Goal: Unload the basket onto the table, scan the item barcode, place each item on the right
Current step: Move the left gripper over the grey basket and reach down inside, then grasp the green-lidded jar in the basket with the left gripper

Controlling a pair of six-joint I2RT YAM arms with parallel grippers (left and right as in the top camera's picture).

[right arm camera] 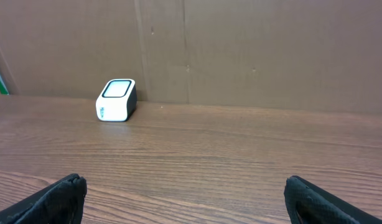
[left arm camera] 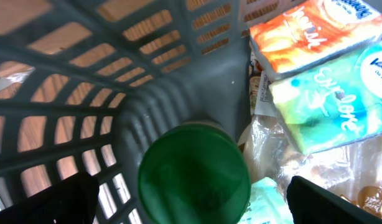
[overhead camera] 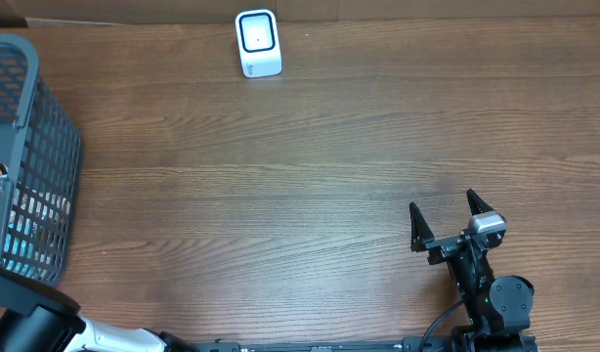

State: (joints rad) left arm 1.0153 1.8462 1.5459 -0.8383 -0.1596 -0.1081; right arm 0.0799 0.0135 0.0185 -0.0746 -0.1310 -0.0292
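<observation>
In the left wrist view my left gripper is down inside the grey mesh basket, open. Its dark fingertips stand wide on either side of an item with a round green top, not touching it. Beside it lie an orange tissue pack, a teal tissue pack and clear-wrapped goods. The white barcode scanner stands at the table's far edge, also in the right wrist view as the scanner. My right gripper hovers open and empty over the near right of the table.
The basket takes up the table's left edge. A brown cardboard wall rises behind the scanner. Bare wood lies between basket, scanner and right arm. The left arm's base is at the bottom left corner.
</observation>
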